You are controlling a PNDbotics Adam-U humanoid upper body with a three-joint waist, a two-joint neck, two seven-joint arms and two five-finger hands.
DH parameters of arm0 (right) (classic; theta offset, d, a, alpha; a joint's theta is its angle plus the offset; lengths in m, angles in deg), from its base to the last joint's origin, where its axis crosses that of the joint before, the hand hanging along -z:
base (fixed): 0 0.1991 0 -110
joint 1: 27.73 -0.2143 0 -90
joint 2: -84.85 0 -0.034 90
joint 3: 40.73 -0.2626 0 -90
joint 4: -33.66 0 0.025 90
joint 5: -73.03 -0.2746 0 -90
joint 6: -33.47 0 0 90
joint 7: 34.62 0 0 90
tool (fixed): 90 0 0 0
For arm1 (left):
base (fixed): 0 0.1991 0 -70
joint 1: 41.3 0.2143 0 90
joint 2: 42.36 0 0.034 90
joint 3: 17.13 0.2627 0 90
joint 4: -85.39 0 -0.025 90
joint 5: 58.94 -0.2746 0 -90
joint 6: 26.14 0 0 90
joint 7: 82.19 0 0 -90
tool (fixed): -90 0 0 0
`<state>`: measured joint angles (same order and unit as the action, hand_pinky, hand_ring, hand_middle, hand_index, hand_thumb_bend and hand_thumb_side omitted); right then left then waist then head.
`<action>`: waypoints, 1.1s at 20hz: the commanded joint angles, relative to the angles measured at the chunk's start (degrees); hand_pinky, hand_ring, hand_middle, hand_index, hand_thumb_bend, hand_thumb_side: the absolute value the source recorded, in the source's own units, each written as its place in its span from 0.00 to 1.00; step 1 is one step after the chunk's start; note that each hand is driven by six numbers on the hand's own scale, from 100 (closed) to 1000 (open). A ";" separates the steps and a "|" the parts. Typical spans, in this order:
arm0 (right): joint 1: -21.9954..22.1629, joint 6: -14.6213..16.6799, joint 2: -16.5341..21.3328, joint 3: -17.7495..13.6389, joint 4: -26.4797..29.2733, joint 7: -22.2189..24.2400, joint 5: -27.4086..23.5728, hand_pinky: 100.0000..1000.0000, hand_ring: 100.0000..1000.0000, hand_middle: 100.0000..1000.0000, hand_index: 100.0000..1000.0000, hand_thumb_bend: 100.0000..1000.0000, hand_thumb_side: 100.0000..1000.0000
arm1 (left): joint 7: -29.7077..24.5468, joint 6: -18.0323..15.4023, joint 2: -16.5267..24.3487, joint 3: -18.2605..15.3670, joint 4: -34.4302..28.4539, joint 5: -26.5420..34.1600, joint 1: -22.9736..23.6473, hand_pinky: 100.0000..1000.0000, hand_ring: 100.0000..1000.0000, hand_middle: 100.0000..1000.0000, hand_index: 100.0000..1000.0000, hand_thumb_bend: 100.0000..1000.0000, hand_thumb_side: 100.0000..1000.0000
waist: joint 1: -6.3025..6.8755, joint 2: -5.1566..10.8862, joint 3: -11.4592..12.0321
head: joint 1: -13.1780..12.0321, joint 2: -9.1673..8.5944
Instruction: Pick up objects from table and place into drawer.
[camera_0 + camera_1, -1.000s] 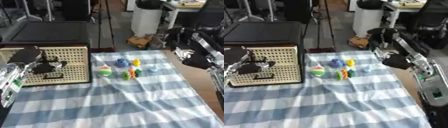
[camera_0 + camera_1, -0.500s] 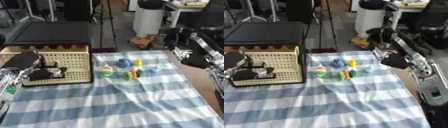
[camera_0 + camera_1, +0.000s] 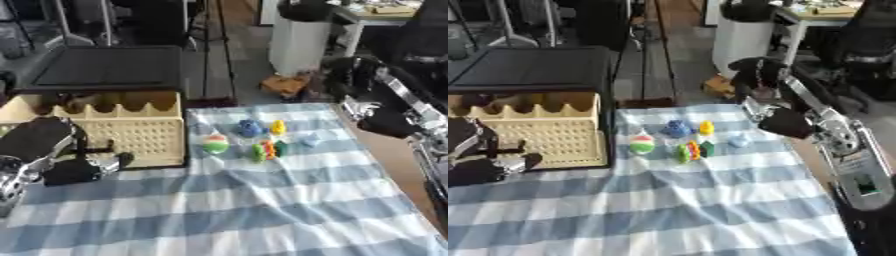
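A cream perforated drawer (image 3: 131, 135) stands pulled out of a black cabinet (image 3: 109, 67) at the table's left. My left hand (image 3: 54, 157) is at the drawer's front, fingers curled round its handle. Small toys lie in a cluster on the checked cloth: a blue one (image 3: 251, 128), a yellow one (image 3: 278, 127), a red, white and green ball (image 3: 215, 144), a green and orange piece (image 3: 267, 150) and a pale blue one (image 3: 311, 141). My right hand (image 3: 752, 75) hangs above the table's far right corner, relaxed and holding nothing, well apart from the toys.
A blue and white checked cloth (image 3: 262, 210) covers the table, wrinkled near the middle. Bare wood edge (image 3: 385, 165) shows at the right. A white bin (image 3: 297, 42) and a small orange object (image 3: 284, 85) stand on the floor behind.
The drawer has slid further out toward me, showing its rear dividers. My left hand has come back with its front edge. The right hand has barely moved.
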<state>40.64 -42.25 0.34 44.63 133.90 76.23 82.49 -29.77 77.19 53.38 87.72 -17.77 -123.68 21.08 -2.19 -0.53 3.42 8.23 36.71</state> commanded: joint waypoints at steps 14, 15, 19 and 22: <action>-0.23 0.00 1.99 -0.67 0.09 0.01 0.38 0.57 0.57 0.57 0.81 0.00 0.45 | -2.05 0.07 0.87 -0.30 -5.58 3.49 4.20 0.00 0.00 0.00 0.51 0.60 1.00 | 0.41 1.00 0.66 | 0.53 0.57; -0.22 0.00 1.98 -0.68 0.07 0.01 0.39 0.57 0.57 0.57 0.81 0.00 0.45 | -2.01 0.10 0.89 -0.23 -5.01 3.56 4.27 0.00 0.00 0.00 0.52 0.60 1.00 | 0.39 0.98 0.66 | 0.51 0.58; -0.20 0.02 1.89 -0.67 0.02 0.07 0.39 0.57 0.57 0.57 0.81 0.00 0.46 | -1.50 0.34 0.97 -0.08 -2.53 3.54 4.22 0.00 0.00 0.00 0.61 0.61 1.00 | 0.30 0.89 0.60 | 0.48 0.50; -0.10 0.05 1.96 -0.72 0.01 0.10 0.38 0.57 0.57 0.57 0.81 0.00 0.46 | -1.24 0.23 1.04 -0.15 -1.60 3.28 4.27 0.00 0.00 0.00 0.65 0.61 1.00 | 0.22 0.83 0.57 | 0.47 0.41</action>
<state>41.13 -42.26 0.47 44.62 133.53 76.27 82.52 -31.33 77.43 53.38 87.88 -19.31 -120.28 26.05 -2.05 -0.04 4.00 8.64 37.15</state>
